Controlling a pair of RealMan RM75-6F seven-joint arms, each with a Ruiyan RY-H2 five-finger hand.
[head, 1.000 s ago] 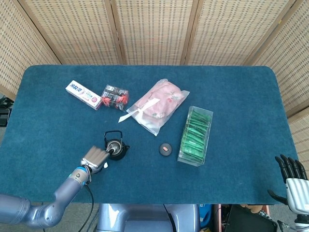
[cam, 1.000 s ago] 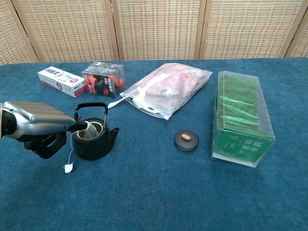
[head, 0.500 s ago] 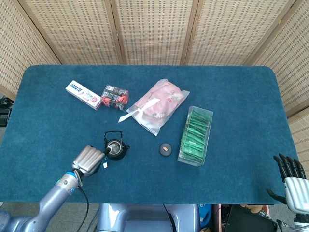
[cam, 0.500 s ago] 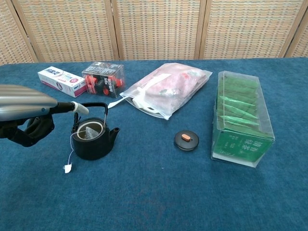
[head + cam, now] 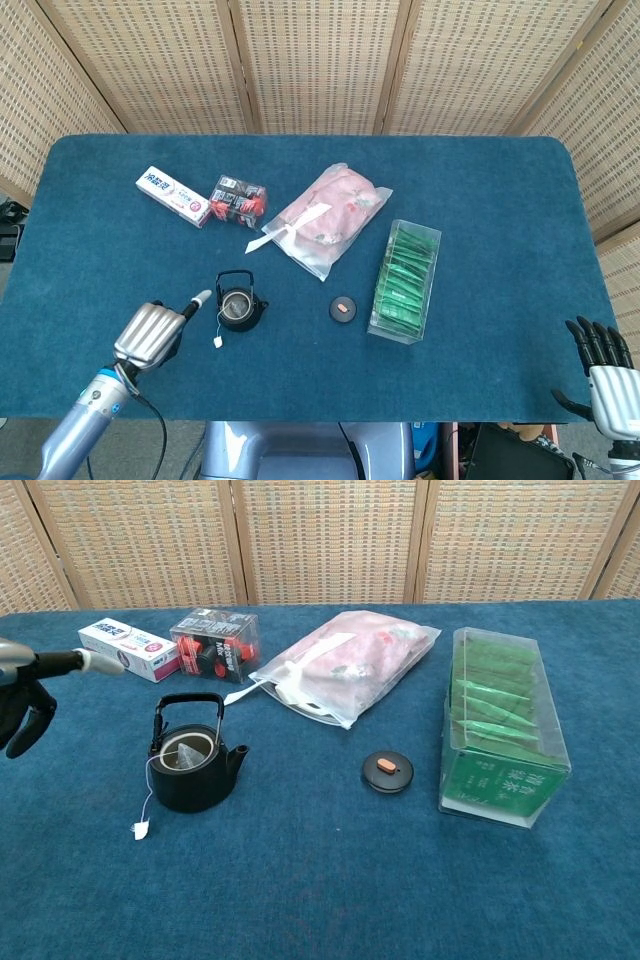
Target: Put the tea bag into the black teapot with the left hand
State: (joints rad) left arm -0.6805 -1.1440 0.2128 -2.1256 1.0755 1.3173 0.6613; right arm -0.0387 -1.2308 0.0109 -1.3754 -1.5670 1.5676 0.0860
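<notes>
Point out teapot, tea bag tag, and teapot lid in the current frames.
black teapot (image 5: 195, 784): chest view, front of the body.
tea bag tag (image 5: 141, 830): chest view, the white paper tag lying on the cloth.
teapot lid (image 5: 387, 772): chest view, top of the round lid.

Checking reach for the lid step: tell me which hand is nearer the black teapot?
Left. The left hand hovers just left of the black teapot; the right hand sits at the table's far right edge.

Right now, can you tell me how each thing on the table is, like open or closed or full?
Black teapot: upright, lid off.
Tea bag: inside the teapot, tag hanging outside.
Teapot lid: lying on the cloth, apart from the pot.
Left hand: holding nothing.
Right hand: holding nothing, fingers apart.
Green tea box: full.
</notes>
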